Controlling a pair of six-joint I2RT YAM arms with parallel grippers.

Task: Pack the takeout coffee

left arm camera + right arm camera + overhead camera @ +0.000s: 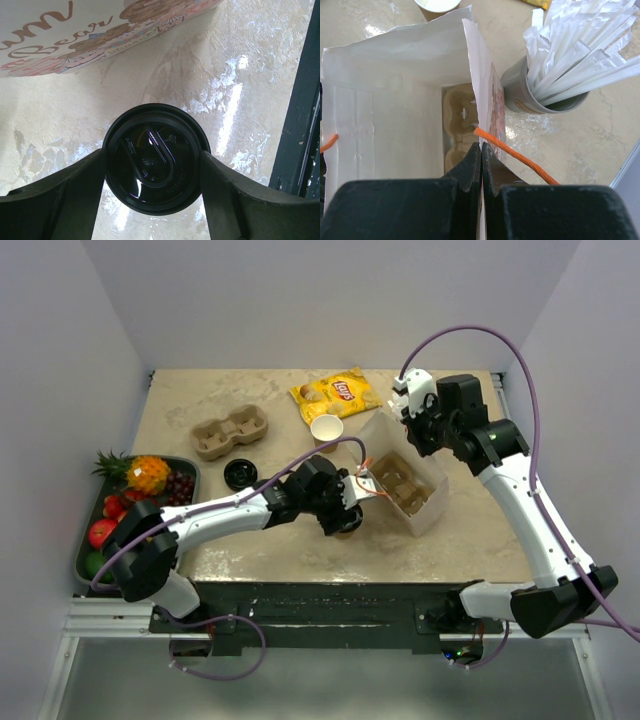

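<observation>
Black-lidded takeout coffee [152, 162] upright, axis vertical, gripped by left end effector [153, 156]

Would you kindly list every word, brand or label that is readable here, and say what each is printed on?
"Lay's": on the yellow chip bag.
"Bear": in script on the paper bag; the word above it is cut off.
Embossed lettering on the black lid: too blurred to read.
Label on the grey straw cup: too small to read.
</observation>
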